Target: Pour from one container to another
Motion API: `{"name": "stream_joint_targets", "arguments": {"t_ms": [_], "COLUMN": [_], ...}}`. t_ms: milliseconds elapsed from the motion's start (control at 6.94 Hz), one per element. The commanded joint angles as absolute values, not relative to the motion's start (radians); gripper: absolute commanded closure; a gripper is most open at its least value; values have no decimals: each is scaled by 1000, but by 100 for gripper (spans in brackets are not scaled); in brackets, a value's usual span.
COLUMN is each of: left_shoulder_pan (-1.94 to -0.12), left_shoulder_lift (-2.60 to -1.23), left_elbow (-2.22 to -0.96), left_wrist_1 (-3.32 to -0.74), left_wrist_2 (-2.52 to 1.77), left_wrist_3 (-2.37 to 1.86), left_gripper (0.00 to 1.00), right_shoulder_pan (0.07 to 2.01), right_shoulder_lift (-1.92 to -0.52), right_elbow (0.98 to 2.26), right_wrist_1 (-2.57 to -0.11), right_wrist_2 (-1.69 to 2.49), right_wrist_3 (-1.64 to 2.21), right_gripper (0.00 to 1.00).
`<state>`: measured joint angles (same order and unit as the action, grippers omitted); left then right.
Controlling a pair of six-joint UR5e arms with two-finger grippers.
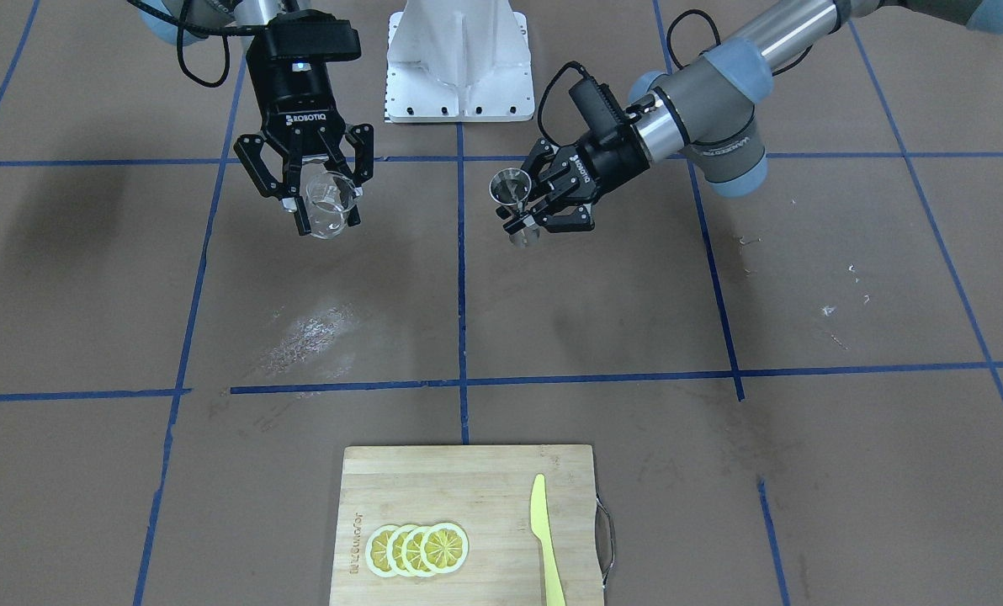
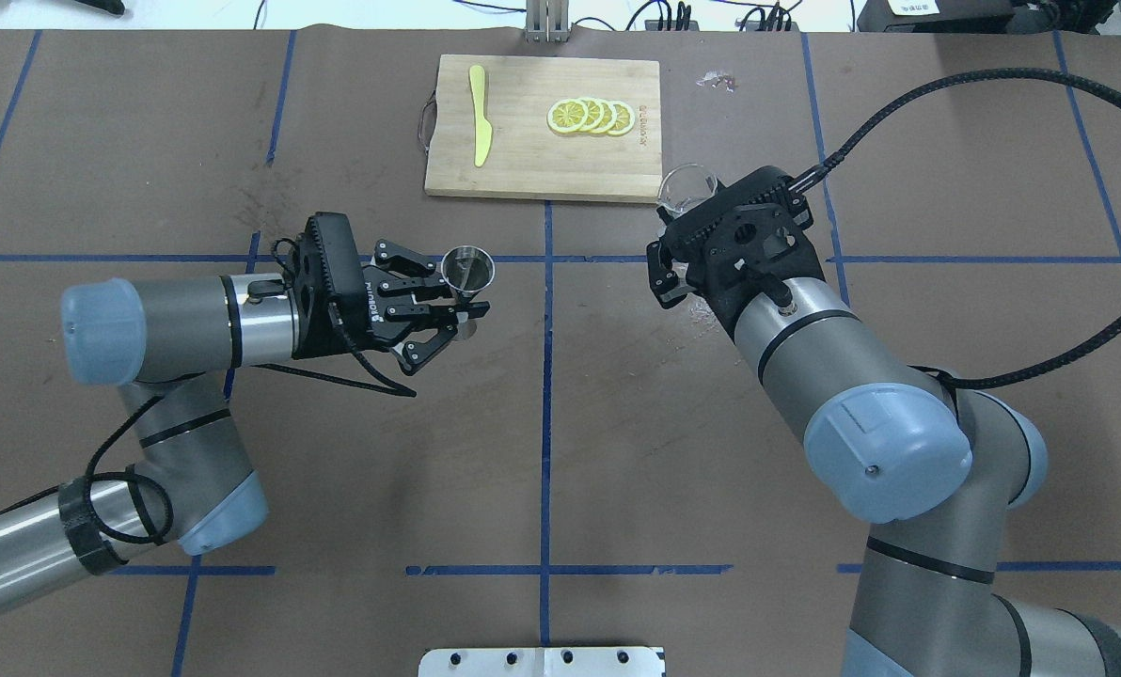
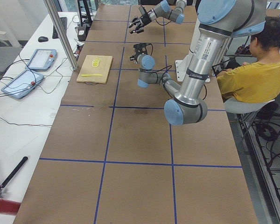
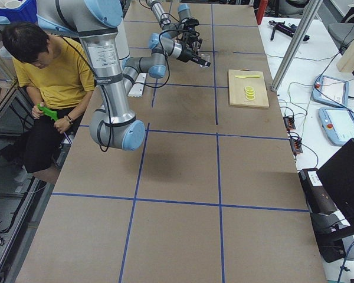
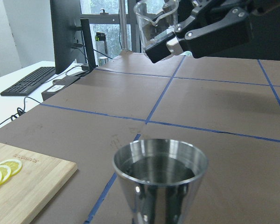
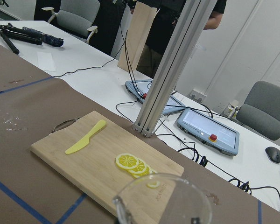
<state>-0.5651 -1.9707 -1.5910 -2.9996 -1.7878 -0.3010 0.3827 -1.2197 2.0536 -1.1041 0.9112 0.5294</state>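
Nearest in the front-facing view, a wooden cutting board (image 1: 468, 497) lies at the edge of the desk (image 1: 636, 320) opposite the robot, about midway along the stretch of that edge that this view shows. On the board a row of four overlapping lemon slices (image 1: 417, 550) sits toward the robot's right. A yellow-green knife (image 1: 543, 539) lies toward the robot's left, near the board's metal handle (image 1: 607, 539), with its length running away from the desk's edge.

Farther in, a whitish smear (image 1: 312, 337) marks the brown desk surface, which blue tape lines (image 1: 461, 295) divide into squares.

Beyond that, both arms hold their loads clear of the desk. The left gripper (image 1: 520, 212) reaches in sideways and its fingers pinch the narrow waist of the steel jigger (image 1: 511, 185), which stands upright with its mouth up. Whether it holds any liquid I cannot tell. The right gripper (image 1: 326, 215) also reaches in mostly sideways, and its fingers are pressed against the sides of the clear glass beaker (image 1: 331, 200), which is roughly upright. The beaker and jigger are well apart, with a blue tape line running between them.

Farthest back, the white robot base (image 1: 459, 63) sits at the robot's edge of the desk, midway between the arms
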Motion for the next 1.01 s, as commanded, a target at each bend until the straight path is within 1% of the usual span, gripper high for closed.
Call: {"name": "stream_joint_targets", "arguments": {"t_ms": [0,577,865], "left_shoulder_pan": [-589,-638,-632], "left_shoulder_lift": [-1840,-1506,-1442], "left_elbow": [-1679,-1692,-1692], "left_wrist_1": [-3011,-3316,-3346], "left_wrist_2": [-1786,-1723,-1553], "left_wrist_3": [-347,-425,-530], "left_gripper": [100,100,100], "right_shoulder_pan": [383,382,380], "right_shoulder_lift": [-1223,-1223,-1224], "right_elbow": [2054,2054,2054], "right_wrist_1": [-1101,-1101,-1100], "right_wrist_2": [911,911,910], "right_wrist_3": [531,531,531], "right_gripper": [100,100,100]}}
